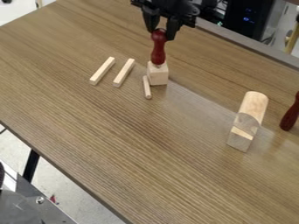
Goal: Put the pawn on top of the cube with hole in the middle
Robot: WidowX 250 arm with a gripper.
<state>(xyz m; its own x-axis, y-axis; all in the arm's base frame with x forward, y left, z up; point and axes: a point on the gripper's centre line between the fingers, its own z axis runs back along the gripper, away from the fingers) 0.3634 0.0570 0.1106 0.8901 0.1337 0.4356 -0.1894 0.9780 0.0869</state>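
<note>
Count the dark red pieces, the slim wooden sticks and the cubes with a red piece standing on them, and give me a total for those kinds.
Dark red pieces: 2
Slim wooden sticks: 3
Cube: 1
Total: 6

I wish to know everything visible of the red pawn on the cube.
The pawn is dark red, perhaps painted wood, with a rounded head and a body that swells low down. It rests upright on the pale cube. The gripper is at its head; whether it holds it, I cannot tell.

Brown table [105,131] with cube [158,76], three sticks [124,72], pale blocks [254,104], red piece [290,116]
</note>
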